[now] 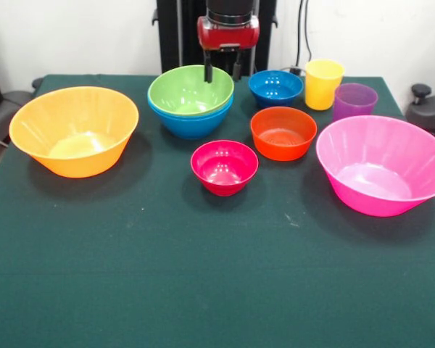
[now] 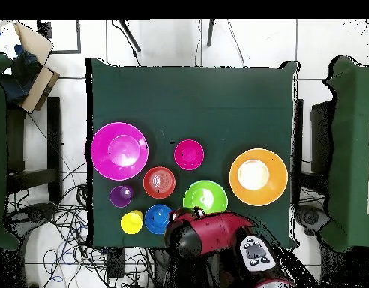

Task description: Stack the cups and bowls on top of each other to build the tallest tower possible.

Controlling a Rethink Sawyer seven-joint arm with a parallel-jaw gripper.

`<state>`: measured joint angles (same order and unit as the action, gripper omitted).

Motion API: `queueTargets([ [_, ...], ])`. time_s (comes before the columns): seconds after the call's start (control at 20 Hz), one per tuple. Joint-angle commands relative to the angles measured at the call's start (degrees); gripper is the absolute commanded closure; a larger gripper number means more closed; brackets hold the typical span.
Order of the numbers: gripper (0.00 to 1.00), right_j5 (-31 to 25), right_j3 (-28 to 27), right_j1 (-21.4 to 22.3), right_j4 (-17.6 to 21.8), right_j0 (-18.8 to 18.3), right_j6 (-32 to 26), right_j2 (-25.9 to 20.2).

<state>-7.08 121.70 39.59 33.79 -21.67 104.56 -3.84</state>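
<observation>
A green bowl (image 1: 191, 89) sits nested in a light blue bowl (image 1: 192, 122) at the back middle; this pair is the only stack. Around it stand, apart from each other, a large orange bowl (image 1: 74, 130), a small crimson bowl (image 1: 224, 167), an orange-red bowl (image 1: 283, 133), a dark blue bowl (image 1: 275, 88) and a large pink bowl (image 1: 383, 165). The yellow cup (image 1: 323, 84) and purple cup (image 1: 354, 101) stand upright at the back right. My gripper (image 1: 222, 71) hangs open and empty above the green bowl's far rim. In the overhead view the arm (image 2: 210, 232) covers the gripper.
In the overhead view the pink bowl (image 2: 119, 151), green bowl (image 2: 205, 197) and orange bowl (image 2: 258, 176) lie across the robot's half of the green table (image 2: 217, 97). Cables and other tables surround the table.
</observation>
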Motion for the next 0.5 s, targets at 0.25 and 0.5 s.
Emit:
queueTargets([
  [0.25,0.0,-4.12,-2.41,3.02,-2.05,-2.47,3.02,-4.85],
  [0.5,0.0,-7.93,-0.25,7.3,-2.49,-6.41,-0.31,-7.76],
])
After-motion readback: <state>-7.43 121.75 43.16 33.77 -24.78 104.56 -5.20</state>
